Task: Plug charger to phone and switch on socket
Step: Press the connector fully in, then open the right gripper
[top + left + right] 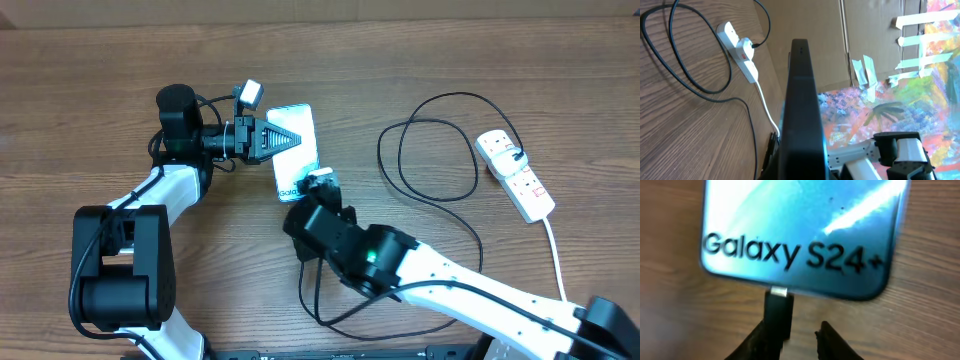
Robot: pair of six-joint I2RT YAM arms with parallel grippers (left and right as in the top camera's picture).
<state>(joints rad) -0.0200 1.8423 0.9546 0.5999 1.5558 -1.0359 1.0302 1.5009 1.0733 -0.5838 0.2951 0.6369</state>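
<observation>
Right gripper (794, 332), jaws slightly apart at bottom centre beside the charger connector tip (778, 311), could knock it askew from the phone (800, 225), which the left gripper (278, 138) clamps.

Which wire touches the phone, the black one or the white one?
The black charger cable: its connector meets the phone below the Galaxy S24+ text. The white cord just leaves the power strip.

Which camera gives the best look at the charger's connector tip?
The right wrist view: the connector tip sits close up, its metal end at the phone's bottom edge. Overhead, the right gripper hides it; the left wrist view shows none of it.
</observation>
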